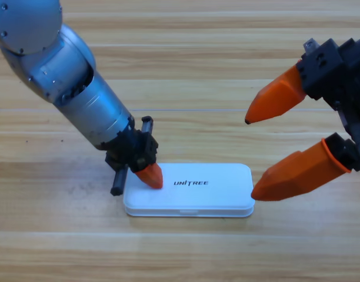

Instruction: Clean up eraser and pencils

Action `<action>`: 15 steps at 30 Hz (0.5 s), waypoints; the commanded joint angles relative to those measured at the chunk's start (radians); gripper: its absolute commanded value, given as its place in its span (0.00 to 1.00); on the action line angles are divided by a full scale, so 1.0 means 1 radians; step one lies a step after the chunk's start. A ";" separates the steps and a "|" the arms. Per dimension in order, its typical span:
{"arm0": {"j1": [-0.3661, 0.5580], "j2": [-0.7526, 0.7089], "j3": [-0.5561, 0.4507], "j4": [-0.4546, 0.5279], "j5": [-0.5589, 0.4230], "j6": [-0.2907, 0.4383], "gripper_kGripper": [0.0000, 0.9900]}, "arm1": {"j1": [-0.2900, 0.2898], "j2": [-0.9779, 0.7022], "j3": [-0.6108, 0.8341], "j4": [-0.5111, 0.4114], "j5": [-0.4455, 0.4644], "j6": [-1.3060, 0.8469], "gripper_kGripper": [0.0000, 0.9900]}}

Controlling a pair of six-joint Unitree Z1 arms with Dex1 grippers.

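Case: white case (197,191) lies flat and closed on the wooden surface (186,70), long side running left to right, with dark lettering on its lid.
Left end effector: left end effector (149,175) points down at the left end of the case lid; its orange tip touches or sits just above the lid near the lettering. Only one orange tip shows, and it is clenched.
Left arm: grey left arm (68,76) comes in from the upper left corner and slants down to the case.
Right end effector: right end effector (265,155) waits at the right edge, large and partly cut off, released, its two orange jaws spread wide apart; the lower tip is just beside the right end of the case, the upper tip well above it.
Eraser and pencils: none can be seen on the surface; they are hidden or out of sight.
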State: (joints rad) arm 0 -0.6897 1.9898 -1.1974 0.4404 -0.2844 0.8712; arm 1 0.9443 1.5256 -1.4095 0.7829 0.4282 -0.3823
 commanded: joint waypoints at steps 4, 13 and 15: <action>-0.037 0.056 0.105 -0.074 0.005 -0.004 0.00 | 0.027 0.042 0.024 -0.013 0.012 0.005 1.00; -0.037 -0.066 0.047 0.014 0.021 -0.031 0.00 | 0.027 0.045 0.026 -0.013 0.012 0.005 1.00; -0.036 -0.115 -0.014 0.104 0.021 -0.046 0.00 | 0.027 0.045 0.026 -0.013 0.012 0.003 1.00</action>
State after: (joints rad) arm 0 -0.6940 1.9463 -1.1496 0.4244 -0.2754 0.8619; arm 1 0.9443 1.5256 -1.4094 0.7829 0.4282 -0.3823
